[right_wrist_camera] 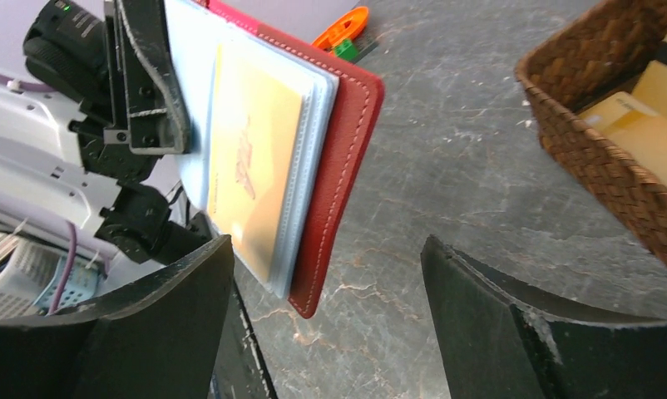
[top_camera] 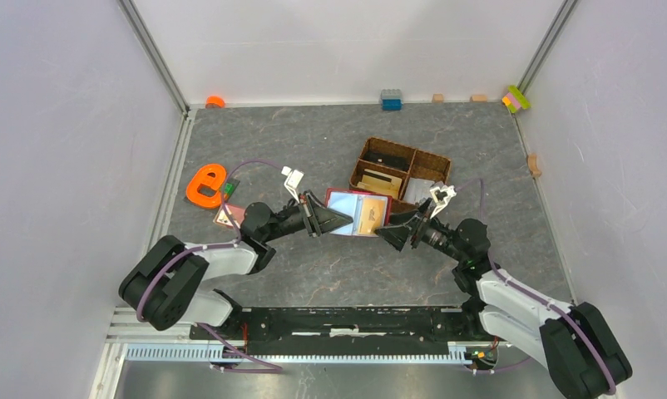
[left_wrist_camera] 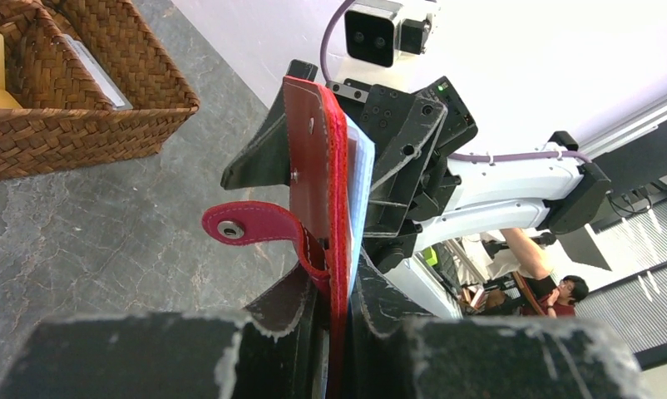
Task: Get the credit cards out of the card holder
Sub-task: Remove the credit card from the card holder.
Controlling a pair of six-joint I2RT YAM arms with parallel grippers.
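The dark red card holder (top_camera: 359, 214) hangs open above the table with my left gripper (top_camera: 345, 219) shut on its left edge. In the left wrist view the card holder (left_wrist_camera: 313, 158) stands on edge between the jaws. Its snap strap (left_wrist_camera: 247, 226) curls left and a light blue card edge (left_wrist_camera: 359, 187) shows on its right. My right gripper (top_camera: 386, 234) is open at the holder's right edge. In the right wrist view the holder's red corner (right_wrist_camera: 338, 174) and an orange-tan card (right_wrist_camera: 251, 166) in clear sleeves reach between the fingers of the right gripper (right_wrist_camera: 326, 287), untouched.
A brown wicker compartment basket (top_camera: 422, 158) with flat cards in it stands just behind the holder; its wall (right_wrist_camera: 600, 166) is close on my right. An orange letter-shaped toy (top_camera: 205, 184) and a small pinkish flat piece (top_camera: 227, 216) lie left. Small blocks (top_camera: 391, 100) line the back wall.
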